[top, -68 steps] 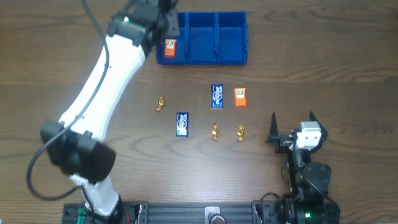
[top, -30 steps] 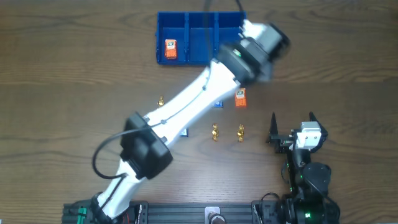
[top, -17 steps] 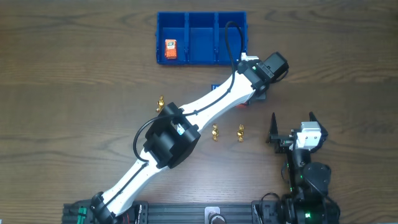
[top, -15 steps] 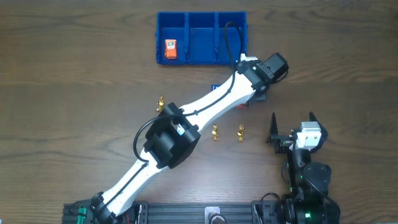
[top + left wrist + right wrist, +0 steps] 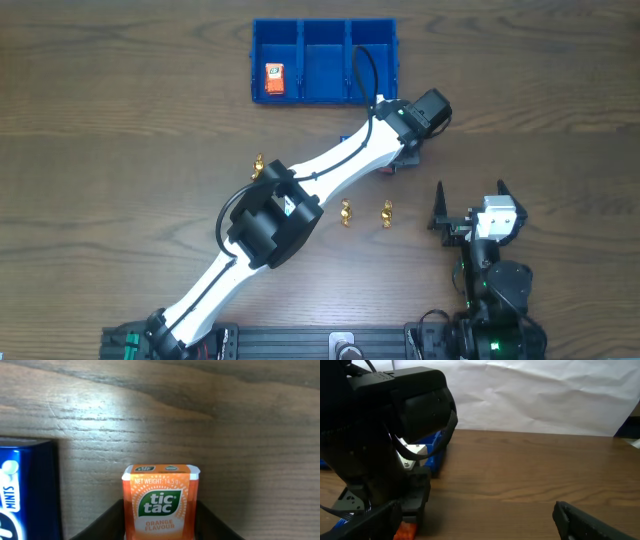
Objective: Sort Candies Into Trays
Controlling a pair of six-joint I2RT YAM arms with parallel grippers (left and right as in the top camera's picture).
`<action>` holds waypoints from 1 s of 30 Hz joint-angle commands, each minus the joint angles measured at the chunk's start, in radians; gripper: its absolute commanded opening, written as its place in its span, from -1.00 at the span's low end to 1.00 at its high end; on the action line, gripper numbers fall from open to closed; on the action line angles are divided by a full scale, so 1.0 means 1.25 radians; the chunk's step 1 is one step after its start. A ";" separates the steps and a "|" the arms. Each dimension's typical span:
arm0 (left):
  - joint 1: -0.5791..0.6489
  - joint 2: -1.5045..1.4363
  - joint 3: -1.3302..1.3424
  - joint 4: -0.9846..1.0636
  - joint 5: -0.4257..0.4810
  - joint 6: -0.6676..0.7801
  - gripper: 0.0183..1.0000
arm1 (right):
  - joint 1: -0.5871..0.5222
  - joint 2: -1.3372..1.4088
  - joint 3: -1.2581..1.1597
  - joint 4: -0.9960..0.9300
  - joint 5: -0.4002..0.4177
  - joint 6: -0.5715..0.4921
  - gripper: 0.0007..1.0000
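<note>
The left end effector [image 5: 161, 510] is straddling the orange candy box [image 5: 161, 492] lying on the table [image 5: 250, 435], likely to carry it to the blue tray [image 5: 323, 60]; whether it is clenched I cannot tell.

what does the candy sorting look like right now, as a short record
tray: blue tray, three compartments
sorted: one orange box in the left compartment as the top view shows it
left tool: straddling a second orange box on the table, beside a blue box
right tool: open, near its own base, holding nothing
loose: three gold candies on the table
</note>
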State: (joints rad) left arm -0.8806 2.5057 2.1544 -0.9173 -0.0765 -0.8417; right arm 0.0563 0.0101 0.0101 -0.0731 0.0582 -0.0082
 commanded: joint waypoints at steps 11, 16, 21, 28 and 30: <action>0.054 -0.181 0.022 -0.002 -0.107 0.110 -0.34 | 0.000 -0.006 -0.002 -0.002 -0.004 -0.006 1.00; 0.190 -0.276 0.073 -0.011 -0.101 0.243 -0.35 | 0.000 -0.006 -0.002 -0.002 -0.004 -0.006 1.00; 0.330 -0.268 0.079 -0.010 -0.030 0.340 -0.30 | 0.000 -0.006 -0.002 -0.002 -0.004 -0.006 1.00; 0.439 -0.176 0.078 -0.007 0.078 0.408 -0.34 | 0.000 -0.006 -0.002 -0.002 -0.004 -0.006 1.00; 0.444 -0.154 0.078 -0.005 0.092 0.430 -0.34 | 0.000 -0.006 -0.002 -0.002 -0.004 -0.006 1.00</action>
State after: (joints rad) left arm -0.3447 2.2704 2.2593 -0.9234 -0.0315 -0.3798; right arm 0.0563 0.0101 0.0101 -0.0731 0.0582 -0.0082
